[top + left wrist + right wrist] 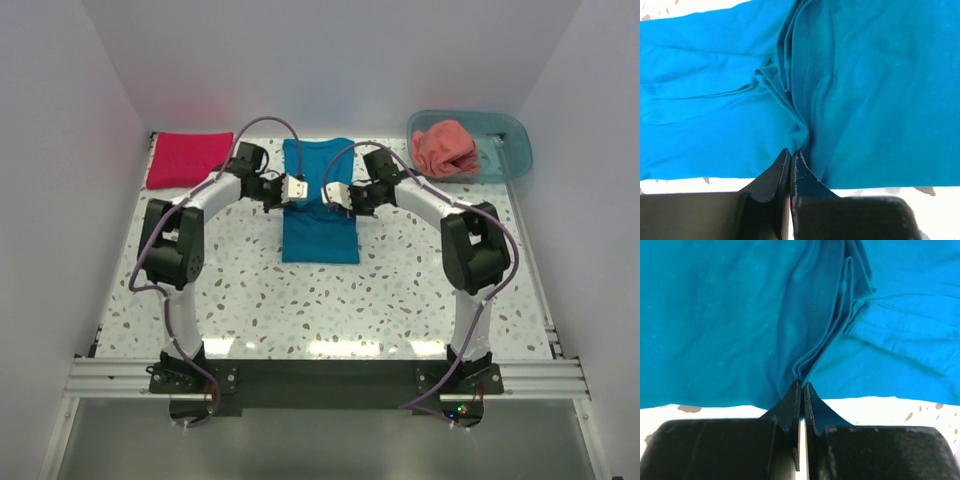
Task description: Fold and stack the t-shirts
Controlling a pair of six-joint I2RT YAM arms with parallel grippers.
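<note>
The teal-blue t-shirt (320, 228) lies as a long narrow strip in the middle of the table. My left gripper (297, 190) is at its left edge and my right gripper (335, 195) at its right edge, about halfway along. In the left wrist view the jaws (791, 154) are shut on a pinched fold of the teal cloth (880, 100). In the right wrist view the jaws (803, 385) are shut on several layers of the same cloth (715, 330). The crimson-magenta t-shirt (188, 160) lies folded at the back left. The salmon-coral t-shirt (447, 148) is bunched up in the tub.
A translucent teal plastic tub (512, 152) stands at the back right corner. The speckled white tabletop (300, 300) is enclosed by white walls at the left, back and right. The arm bases sit on a rail at the near edge.
</note>
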